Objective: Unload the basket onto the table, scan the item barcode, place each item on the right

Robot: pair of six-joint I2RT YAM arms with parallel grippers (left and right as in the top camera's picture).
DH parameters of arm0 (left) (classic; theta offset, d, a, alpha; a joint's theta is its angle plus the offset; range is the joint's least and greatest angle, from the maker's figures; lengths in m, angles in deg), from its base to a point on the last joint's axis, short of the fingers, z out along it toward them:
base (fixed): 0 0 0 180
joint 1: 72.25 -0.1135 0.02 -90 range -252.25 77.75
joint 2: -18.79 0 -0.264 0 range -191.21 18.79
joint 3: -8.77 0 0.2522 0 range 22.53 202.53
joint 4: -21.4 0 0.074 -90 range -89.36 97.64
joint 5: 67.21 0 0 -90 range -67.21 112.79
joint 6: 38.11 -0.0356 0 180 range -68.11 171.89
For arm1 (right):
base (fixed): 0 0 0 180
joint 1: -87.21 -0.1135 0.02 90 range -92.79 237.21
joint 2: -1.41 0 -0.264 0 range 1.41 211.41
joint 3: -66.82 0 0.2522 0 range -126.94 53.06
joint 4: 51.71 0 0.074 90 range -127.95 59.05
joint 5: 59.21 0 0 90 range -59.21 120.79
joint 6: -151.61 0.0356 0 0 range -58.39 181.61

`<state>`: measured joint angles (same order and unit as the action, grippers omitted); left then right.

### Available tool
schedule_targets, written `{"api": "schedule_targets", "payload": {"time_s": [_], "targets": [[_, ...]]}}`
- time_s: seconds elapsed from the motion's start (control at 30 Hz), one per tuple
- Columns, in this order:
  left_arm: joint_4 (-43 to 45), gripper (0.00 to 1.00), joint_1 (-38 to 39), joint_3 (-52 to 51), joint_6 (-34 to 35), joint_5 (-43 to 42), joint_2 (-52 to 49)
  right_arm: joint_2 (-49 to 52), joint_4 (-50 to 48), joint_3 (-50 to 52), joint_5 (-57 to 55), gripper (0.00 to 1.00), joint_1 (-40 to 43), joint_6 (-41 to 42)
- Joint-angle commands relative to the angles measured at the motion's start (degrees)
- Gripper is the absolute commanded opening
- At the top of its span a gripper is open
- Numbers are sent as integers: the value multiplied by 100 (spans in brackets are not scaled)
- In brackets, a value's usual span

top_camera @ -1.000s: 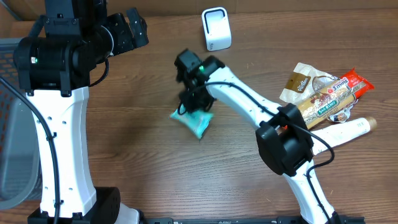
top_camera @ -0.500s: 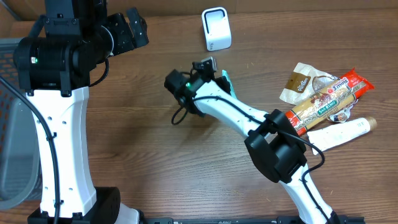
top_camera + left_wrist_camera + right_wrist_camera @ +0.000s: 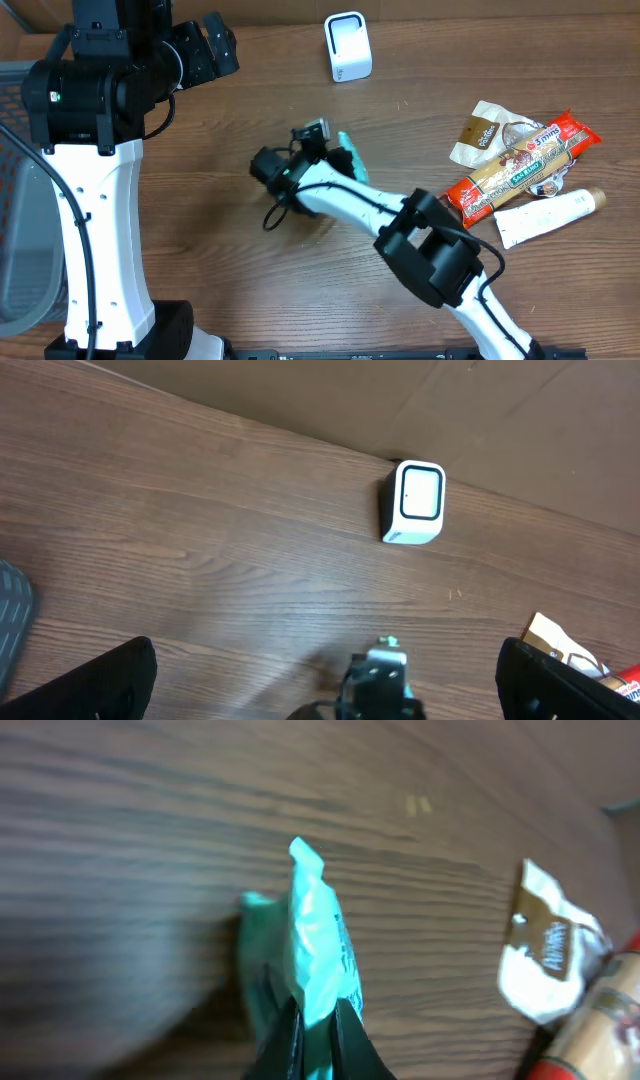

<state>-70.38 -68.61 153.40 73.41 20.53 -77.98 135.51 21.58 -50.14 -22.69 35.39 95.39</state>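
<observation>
Overhead view: the bench (image 3: 220, 230) is a dark brown wood-grain surface, and a brown cardboard wall (image 3: 480, 10) runs along its far edge. A grey mesh basket (image 3: 15, 200) sits at the left edge.

Right claw (image 3: 312, 1025): closed on the teal packet. My two fingers pinch the lower edge of the teal packet (image 3: 318, 950), which stands up edge-on between them, its crimped top end pointing away from my wrist. Overhead, the packet shows near the middle of the bench, slightly toward the far edge. I cannot tell whether it is clear of the wood.

White scanner (image 3: 348, 46): standing at the far edge, about midway along it, close to the cardboard wall. Its dark-framed window is visible from the left wrist view. It is well apart from the packet.

Left claw (image 3: 218, 42): wide open and holding nothing. It is raised above the far left part of the bench, and in its own wrist view one finger shows in each bottom corner.

Other stock lies gathered by the right edge:
- a brown-and-white pouch (image 3: 487, 130), nearest the far edge;
- a long red pack (image 3: 520, 165), lying across it at a slant;
- a white tube (image 3: 550, 213), just beside the pack on its near side.

These items touch or overlap, and all are well apart from the packet.
</observation>
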Motion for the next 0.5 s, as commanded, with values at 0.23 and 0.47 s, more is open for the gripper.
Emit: {"api": "schedule_targets", "payload": {"time_s": [0.23, 0.47], "targets": [[20, 100, -15, 37, 79, 57, -35, -122, -203, 22, 2339, 47, -138, -398], [20, 100, -15, 37, 79, 57, -35, -304, 201, -723, 3530, 58, -44, -730]]}}
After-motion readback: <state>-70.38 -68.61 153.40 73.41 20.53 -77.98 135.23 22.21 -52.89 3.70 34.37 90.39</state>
